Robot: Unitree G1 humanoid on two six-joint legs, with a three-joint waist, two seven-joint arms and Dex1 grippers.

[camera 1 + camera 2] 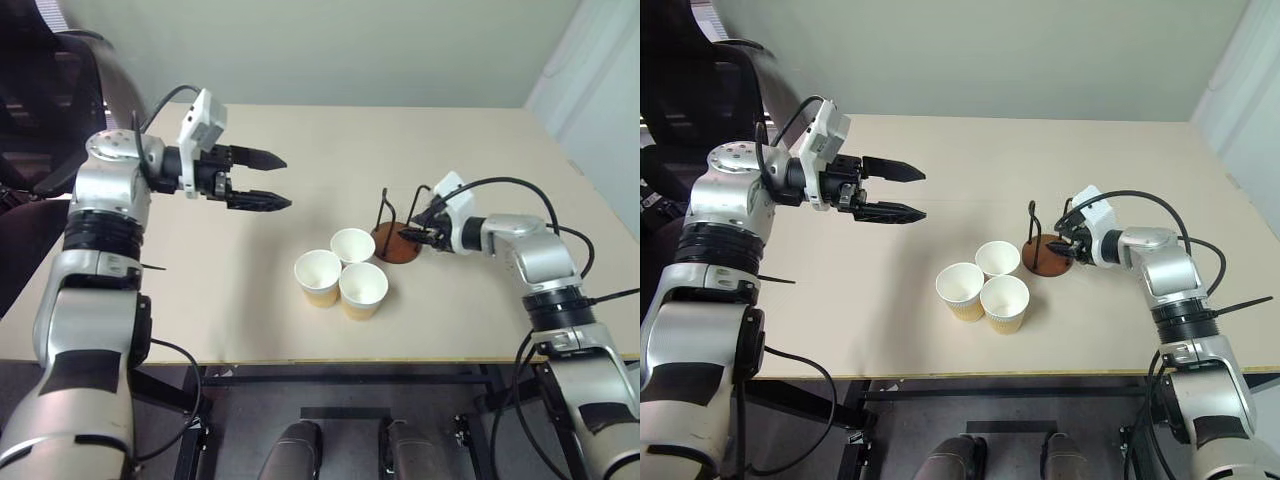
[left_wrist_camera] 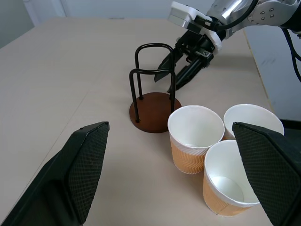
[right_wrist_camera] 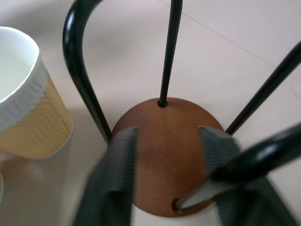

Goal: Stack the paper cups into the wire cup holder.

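Three paper cups [image 1: 318, 277] [image 1: 352, 245] [image 1: 363, 289] stand upright and touching in a cluster near the table's front middle. Just to their right is the wire cup holder [image 1: 397, 243], a reddish-brown disc with black wire loops, nothing in it. My right gripper [image 1: 412, 234] reaches low into the holder from the right. In the right wrist view its fingers [image 3: 123, 155] are a little apart over the disc [image 3: 164, 122], with a wire post between them. My left gripper [image 1: 287, 182] hangs open above the table's left part, pointing toward the cups, holding nothing.
The beige table [image 1: 250, 320] has a near edge just in front of the cups. A dark chair [image 1: 40, 90] stands beyond the table's left corner. A pale wall runs behind the far edge.
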